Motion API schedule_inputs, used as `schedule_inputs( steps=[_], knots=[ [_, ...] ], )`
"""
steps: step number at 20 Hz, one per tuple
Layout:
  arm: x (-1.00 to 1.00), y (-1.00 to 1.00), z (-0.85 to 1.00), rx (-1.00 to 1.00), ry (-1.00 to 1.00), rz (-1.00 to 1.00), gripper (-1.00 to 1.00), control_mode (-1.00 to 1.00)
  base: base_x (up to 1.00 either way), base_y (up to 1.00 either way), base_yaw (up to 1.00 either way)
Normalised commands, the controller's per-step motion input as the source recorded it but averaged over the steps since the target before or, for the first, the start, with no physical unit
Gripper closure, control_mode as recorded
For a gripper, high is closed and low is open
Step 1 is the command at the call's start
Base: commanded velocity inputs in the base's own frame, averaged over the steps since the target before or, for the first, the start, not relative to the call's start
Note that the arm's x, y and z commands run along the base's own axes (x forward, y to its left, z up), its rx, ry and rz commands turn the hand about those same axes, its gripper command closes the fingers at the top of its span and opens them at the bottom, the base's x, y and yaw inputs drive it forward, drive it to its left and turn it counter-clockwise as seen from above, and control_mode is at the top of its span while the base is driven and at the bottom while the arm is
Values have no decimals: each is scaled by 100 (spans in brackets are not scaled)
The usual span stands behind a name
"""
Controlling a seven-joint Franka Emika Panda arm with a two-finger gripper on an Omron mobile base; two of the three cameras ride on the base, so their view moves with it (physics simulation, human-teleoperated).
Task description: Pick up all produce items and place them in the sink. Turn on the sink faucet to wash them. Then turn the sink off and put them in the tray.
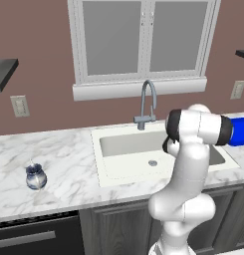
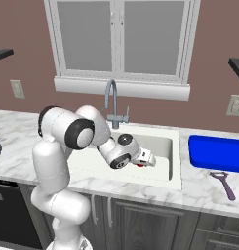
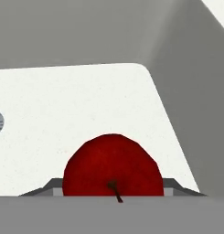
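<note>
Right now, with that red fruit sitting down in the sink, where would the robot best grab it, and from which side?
Probably across its round middle, coming from above. The red fruit lies on the flat floor of the sink, stem facing the hand camera, so only its top and sides are free. Its jaws already flank its widest part, one on each side. It is ball-shaped, so any pair of opposite sides should serve.

Two base cameras are looking forward and down from behind the arm, left and right, sharing the wide white rectangular sink. The hand camera is peering closely along the gripper into that basin's floor.
</note>
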Motion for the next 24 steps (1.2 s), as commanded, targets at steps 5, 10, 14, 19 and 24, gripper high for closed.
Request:
schedule_inputs(
  steps=[5,10,14,19,24],
  knots=[
    [0,-4,100,-3,0,-12,100,-100,0,0,0],
    [0,-5,100,0,1,-12,100,-100,0,0,0],
    [3,-1,100,0,2,-9,100,-100,0,0,0],
    [7,0,100,0,3,-7,100,-100,0,0,0],
    [3,0,100,0,4,-7,100,-100,0,0,0]
  ],
)
